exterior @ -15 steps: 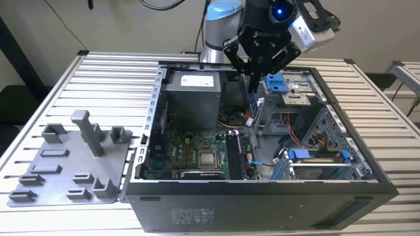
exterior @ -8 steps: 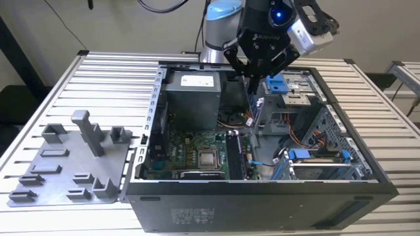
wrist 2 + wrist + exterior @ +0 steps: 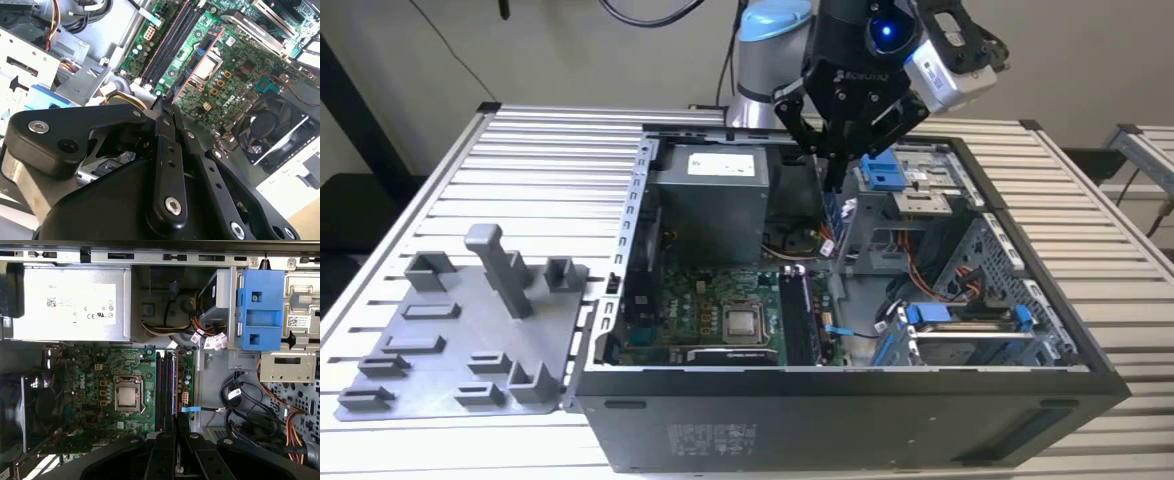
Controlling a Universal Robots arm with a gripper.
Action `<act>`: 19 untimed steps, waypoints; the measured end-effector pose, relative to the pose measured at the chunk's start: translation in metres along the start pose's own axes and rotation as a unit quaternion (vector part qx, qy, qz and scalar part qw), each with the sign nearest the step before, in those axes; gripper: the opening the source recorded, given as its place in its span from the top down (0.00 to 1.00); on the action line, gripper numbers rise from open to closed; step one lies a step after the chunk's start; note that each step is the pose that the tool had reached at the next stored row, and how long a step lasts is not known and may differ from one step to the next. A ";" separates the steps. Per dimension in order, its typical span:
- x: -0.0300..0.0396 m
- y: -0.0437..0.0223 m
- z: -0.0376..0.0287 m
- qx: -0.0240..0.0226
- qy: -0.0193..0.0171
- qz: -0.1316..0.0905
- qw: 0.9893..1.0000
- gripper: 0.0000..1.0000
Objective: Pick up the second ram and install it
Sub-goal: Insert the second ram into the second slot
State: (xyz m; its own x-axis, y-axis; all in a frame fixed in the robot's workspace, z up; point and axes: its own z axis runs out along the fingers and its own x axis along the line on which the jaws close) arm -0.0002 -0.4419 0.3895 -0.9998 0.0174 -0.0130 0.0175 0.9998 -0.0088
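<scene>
**Misalignment risk over the slots**

Slatted counter (image 3: 507,150) carries the open case (image 3: 854,420); my tool (image 3: 833,162) hangs over its far half, pinched shut on the second ram (image 3: 833,205). Second wrist view: ram parallel to the memory slots (image 3: 167,45), seemingly offset. First wrist view: edge-on above them; pressed off-line, I judge it would jam.

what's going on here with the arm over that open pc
The robot arm's gripper hangs above the open computer case, shut on the second ram. The stick is not yet in the motherboard's memory slots below. The grey tray lies beside the case, on the exterior view's left.
</scene>
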 end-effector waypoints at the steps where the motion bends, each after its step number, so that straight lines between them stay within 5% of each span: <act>1: 0.0000 0.0000 0.0000 0.000 0.000 0.000 1.000 0.87; 8: 0.0000 -0.0002 0.0042 0.000 0.000 0.000 1.000 0.87; 19: 0.0002 -0.0035 0.0208 0.000 0.000 0.000 1.000 0.87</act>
State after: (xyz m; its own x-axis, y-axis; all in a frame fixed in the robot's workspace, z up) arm -0.0002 -0.4456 0.3687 -0.9998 0.0174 -0.0131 0.0175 0.9998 -0.0091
